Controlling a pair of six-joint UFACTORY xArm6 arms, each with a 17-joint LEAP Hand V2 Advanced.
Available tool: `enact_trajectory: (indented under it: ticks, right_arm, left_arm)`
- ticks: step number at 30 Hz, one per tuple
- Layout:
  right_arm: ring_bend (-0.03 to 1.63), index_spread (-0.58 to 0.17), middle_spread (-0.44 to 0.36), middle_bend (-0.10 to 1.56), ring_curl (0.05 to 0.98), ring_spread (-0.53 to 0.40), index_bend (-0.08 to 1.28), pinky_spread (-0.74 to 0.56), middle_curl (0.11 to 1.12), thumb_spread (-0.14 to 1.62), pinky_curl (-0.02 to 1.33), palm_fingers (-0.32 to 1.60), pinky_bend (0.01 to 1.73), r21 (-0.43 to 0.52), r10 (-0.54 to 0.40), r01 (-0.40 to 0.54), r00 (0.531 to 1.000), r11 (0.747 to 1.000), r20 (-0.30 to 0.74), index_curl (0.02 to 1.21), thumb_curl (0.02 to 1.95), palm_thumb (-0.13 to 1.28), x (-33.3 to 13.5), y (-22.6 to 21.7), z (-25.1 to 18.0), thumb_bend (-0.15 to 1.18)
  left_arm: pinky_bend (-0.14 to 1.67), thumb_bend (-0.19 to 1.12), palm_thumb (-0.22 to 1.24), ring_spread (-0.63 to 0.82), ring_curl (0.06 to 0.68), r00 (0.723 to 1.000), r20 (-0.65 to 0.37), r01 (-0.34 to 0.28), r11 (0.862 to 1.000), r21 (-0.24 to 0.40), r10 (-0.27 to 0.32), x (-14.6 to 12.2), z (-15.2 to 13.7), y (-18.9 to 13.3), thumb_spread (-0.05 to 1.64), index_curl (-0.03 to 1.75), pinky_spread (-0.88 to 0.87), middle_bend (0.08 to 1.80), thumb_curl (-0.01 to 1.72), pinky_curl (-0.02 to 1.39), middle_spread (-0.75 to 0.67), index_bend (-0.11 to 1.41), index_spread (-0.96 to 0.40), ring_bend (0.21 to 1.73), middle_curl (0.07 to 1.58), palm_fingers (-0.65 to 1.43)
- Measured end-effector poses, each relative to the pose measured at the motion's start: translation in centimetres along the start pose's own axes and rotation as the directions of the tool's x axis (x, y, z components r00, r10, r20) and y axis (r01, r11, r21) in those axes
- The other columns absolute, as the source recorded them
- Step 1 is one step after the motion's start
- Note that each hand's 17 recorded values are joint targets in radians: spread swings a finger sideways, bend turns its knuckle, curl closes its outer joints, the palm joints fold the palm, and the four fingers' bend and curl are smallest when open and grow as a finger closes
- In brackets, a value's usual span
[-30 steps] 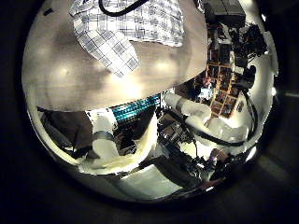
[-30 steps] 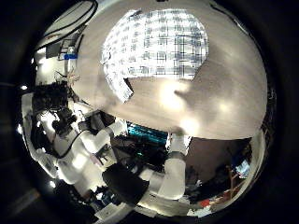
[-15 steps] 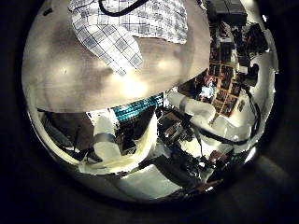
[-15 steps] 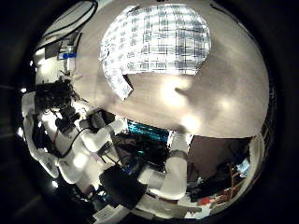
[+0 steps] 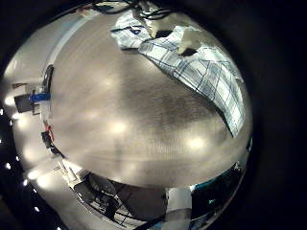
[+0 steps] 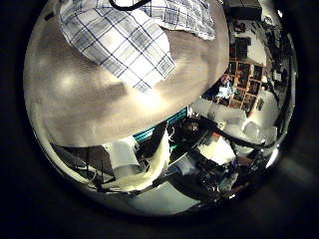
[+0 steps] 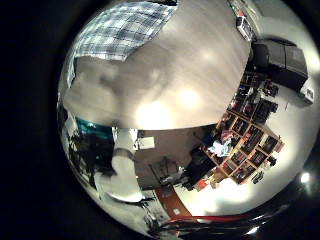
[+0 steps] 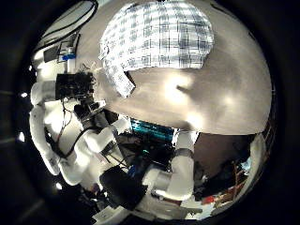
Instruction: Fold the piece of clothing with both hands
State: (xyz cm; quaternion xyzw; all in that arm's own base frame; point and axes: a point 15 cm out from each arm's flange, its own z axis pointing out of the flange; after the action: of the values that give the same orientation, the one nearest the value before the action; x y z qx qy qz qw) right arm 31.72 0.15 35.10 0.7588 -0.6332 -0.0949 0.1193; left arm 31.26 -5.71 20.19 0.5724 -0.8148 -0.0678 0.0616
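In the left thumb side palm view the clothing (image 6: 120, 35) is on the table top (image 6: 90, 100), with one corner pointing toward the table's edge. In the left little finger side palm view the clothing (image 5: 197, 67) lies at the far side of the table (image 5: 125, 125). In the right thumb side palm view the clothing (image 8: 159, 37) is on the table (image 8: 211, 94), and a hand (image 8: 77, 89) on its arm stands beside the table's edge. The right little finger side palm view shows the clothing (image 7: 125, 30) too. Fingers of the left hand touch the cloth.
A dark cable (image 5: 153, 11) runs by the clothing's far edge. Small objects (image 5: 38, 96) lie near a table edge. Shelves with many items (image 7: 245, 130) stand beyond the table.
The clothing fills more of both thumb side palm views, so both palms have come closer to it. The hand beside the table's edge has come nearer in the right view.
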Motion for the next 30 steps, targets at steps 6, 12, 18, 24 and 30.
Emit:
enact_trajectory:
  ticks: [6, 12, 18, 24, 30]
  right_arm:
    - [0.43, -0.378, -0.024, 0.23, 0.222, 0.101, 0.17, 0.41, 0.37, 1.16, 0.26, 0.25, 0.42, -0.001, 0.001, -0.001, 1.000, 1.000, 0.002, 0.29, 0.23, 0.03, 0.0, -0.3, 0.2, -0.02]
    - [0.43, -0.376, -0.019, 0.23, 0.225, 0.101, 0.16, 0.41, 0.37, 1.16, 0.26, 0.25, 0.42, 0.002, -0.003, 0.003, 1.000, 1.000, 0.012, 0.29, 0.23, 0.03, -0.3, -0.4, 0.2, -0.02]
    - [0.43, -0.375, -0.018, 0.23, 0.228, 0.100, 0.16, 0.41, 0.37, 1.16, 0.26, 0.25, 0.41, -0.003, -0.002, 0.002, 1.000, 1.000, 0.013, 0.29, 0.23, 0.03, -0.2, -0.4, 0.3, -0.02]
    - [0.43, -0.375, -0.018, 0.22, 0.230, 0.100, 0.16, 0.41, 0.37, 1.16, 0.26, 0.25, 0.41, -0.005, -0.002, 0.002, 1.000, 1.000, 0.013, 0.29, 0.23, 0.03, -0.2, -0.4, 0.4, -0.02]
    - [0.43, -0.375, -0.018, 0.22, 0.232, 0.101, 0.16, 0.41, 0.37, 1.16, 0.26, 0.25, 0.41, -0.007, -0.008, 0.008, 1.000, 1.000, 0.013, 0.29, 0.23, 0.03, -0.2, -0.5, 0.5, -0.02]
  left_arm:
    - [0.40, -0.03, 0.18, 0.44, 0.218, 0.999, -0.003, -0.033, 0.998, -0.049, 0.033, 1.0, 1.9, -1.0, 0.93, 0.33, 0.41, 0.19, 0.31, 0.39, 0.32, 0.16, 0.04, 0.66, 0.31, 0.03]
    - [0.38, -0.03, 0.18, 0.45, 0.208, 0.999, 0.001, -0.050, 0.995, -0.085, 0.050, 2.0, 3.0, -1.9, 0.90, 0.33, 0.42, 0.20, 0.32, 0.37, 0.32, 0.19, 0.06, 0.64, 0.32, 0.08]
    - [0.22, -0.02, 0.25, 0.38, 0.181, 0.999, 0.017, -0.034, 0.994, -0.108, 0.036, 2.5, 3.7, -2.5, 0.90, 0.38, 0.38, 0.43, 0.33, 0.31, 0.13, 0.24, 0.04, 0.57, 0.40, 0.31]
    - [0.22, 0.05, 0.50, -0.12, 0.241, 0.999, 0.038, -0.014, 0.996, -0.090, 0.018, 2.6, 3.5, -3.3, 0.99, 0.49, 0.09, 0.85, 0.36, 0.27, -0.12, 0.36, -0.13, 0.82, 0.59, 0.81]
    - [0.64, 0.10, 0.74, -0.40, 0.398, 0.999, 0.048, -0.006, 1.000, -0.024, 0.008, 2.4, 1.9, -4.5, 1.06, 0.63, -0.35, 0.91, 0.42, 0.43, -0.31, 0.41, -0.32, 1.12, 0.74, 1.09]
